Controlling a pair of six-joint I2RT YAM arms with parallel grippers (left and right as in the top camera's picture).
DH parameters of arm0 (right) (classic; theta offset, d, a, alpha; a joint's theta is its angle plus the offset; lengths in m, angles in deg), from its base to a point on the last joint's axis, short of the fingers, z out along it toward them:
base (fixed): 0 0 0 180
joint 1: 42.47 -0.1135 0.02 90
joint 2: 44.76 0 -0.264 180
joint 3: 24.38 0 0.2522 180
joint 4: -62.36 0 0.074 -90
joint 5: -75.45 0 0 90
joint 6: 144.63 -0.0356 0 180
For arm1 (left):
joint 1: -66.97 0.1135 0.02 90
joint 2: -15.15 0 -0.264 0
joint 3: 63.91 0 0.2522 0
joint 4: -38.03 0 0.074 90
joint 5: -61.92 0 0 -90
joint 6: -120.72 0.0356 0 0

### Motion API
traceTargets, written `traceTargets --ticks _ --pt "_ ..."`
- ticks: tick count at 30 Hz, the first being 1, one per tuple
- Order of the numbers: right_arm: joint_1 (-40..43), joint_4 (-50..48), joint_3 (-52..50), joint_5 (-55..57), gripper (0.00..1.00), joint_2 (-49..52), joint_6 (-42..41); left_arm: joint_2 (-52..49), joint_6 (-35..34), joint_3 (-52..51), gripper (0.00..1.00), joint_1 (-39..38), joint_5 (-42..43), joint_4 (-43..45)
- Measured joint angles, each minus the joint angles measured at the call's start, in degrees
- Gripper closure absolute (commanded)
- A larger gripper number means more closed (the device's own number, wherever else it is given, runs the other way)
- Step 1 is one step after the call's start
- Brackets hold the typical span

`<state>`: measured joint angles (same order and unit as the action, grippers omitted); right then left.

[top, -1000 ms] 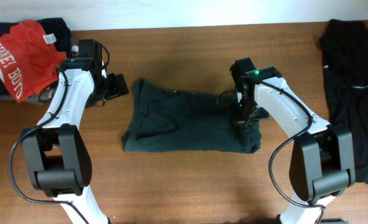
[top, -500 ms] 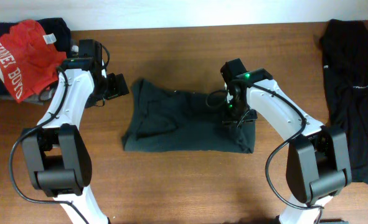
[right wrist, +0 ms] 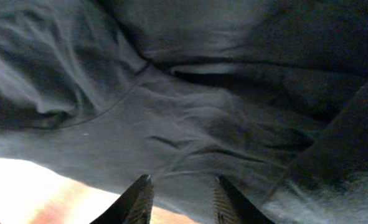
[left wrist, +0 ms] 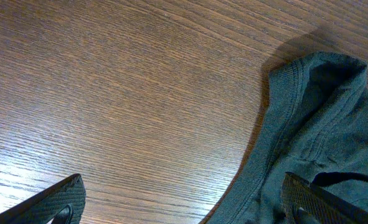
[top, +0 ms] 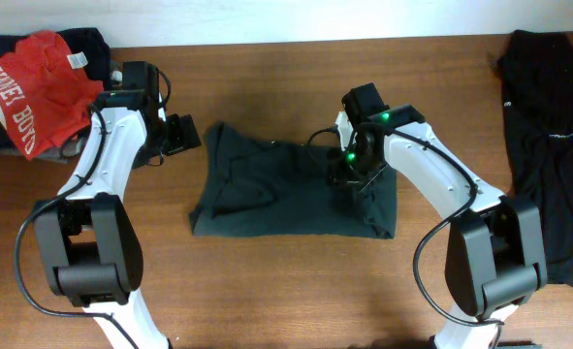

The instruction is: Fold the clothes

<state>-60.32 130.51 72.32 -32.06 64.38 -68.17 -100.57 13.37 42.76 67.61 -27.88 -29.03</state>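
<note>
Grey-green T-shirt [top: 267, 194] lies rumpled on grained wooden table [top: 296, 281] — collar [left wrist: 277, 118] ribbed.

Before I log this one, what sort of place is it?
Likely a laundry-folding test bench: a wooden table by a white wall, one dark grey-green T-shirt spread out, a red T-shirt heaped at one corner.

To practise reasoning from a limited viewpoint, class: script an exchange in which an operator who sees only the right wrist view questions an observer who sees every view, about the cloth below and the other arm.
Operator: I see only dark cloth. Where does it lie?
Observer: The grey-green shirt lies spread across the middle of the table.
Operator: And the other arm?
Observer: The left gripper stands open at the shirt's left edge, holding nothing.
</note>
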Motion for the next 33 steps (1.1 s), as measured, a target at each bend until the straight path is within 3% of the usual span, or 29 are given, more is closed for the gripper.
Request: traceTargets --ticks 7,12,17,33 --pt "3.0 8.1 8.9 1.2 0.81 -0.2 -0.1 0.0 0.0 0.0 0.01 0.0 0.0 0.0" --pt "9.9 12.1 15.6 4.6 0.96 -2.8 -0.1 0.0 0.0 0.0 0.01 0.0 0.0 0.0" --pt "18.2 12.0 15.4 6.3 0.96 -4.2 0.7 0.0 0.0 0.0 0.01 0.0 0.0 0.0" --pt "19.5 -14.9 -8.1 -3.0 0.96 -1.7 0.0 0.0 0.0 0.0 0.01 0.0 0.0 0.0"
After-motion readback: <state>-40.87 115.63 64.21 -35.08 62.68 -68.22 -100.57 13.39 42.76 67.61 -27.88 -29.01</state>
